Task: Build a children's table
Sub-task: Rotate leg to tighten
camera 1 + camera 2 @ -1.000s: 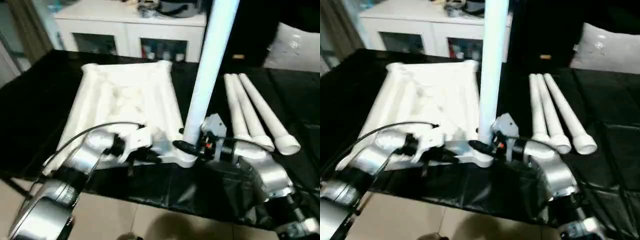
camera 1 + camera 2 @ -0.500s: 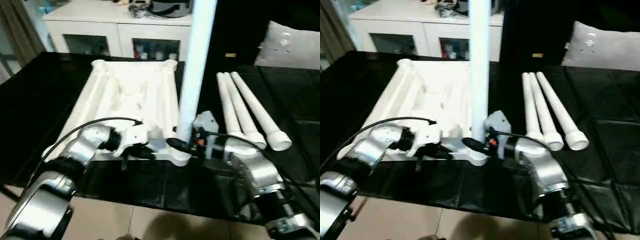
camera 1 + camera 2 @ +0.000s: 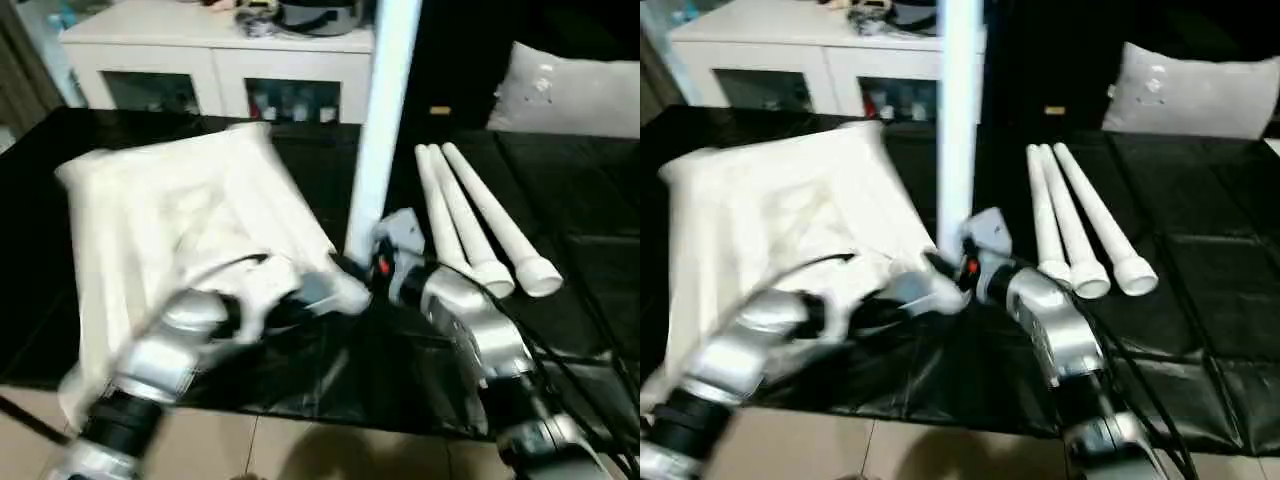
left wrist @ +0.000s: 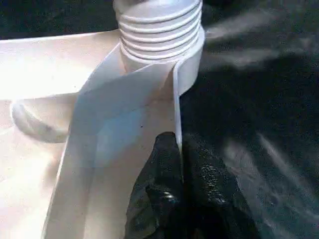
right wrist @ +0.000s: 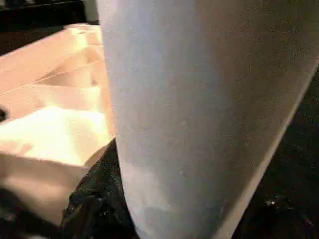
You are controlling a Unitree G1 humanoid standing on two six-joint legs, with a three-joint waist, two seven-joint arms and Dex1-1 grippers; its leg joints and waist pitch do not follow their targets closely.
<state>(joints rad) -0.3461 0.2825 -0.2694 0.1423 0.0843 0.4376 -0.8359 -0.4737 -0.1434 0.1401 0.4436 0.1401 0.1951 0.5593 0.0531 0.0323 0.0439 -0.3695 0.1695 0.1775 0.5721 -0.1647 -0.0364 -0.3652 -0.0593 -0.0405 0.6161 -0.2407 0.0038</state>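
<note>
The left gripper pinched the tabletop rim; the right gripper clasped the upright leg; swinging the top risked cross-threading the socket

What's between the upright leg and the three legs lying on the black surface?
Bare black cover, seen in the right eye view, separates the upright leg from the three lying legs.

Tabletop swung round, far end now toward robot's left; blurred.

Dim indoor light — motion blur smears the tabletop — glare whitens it.
</note>
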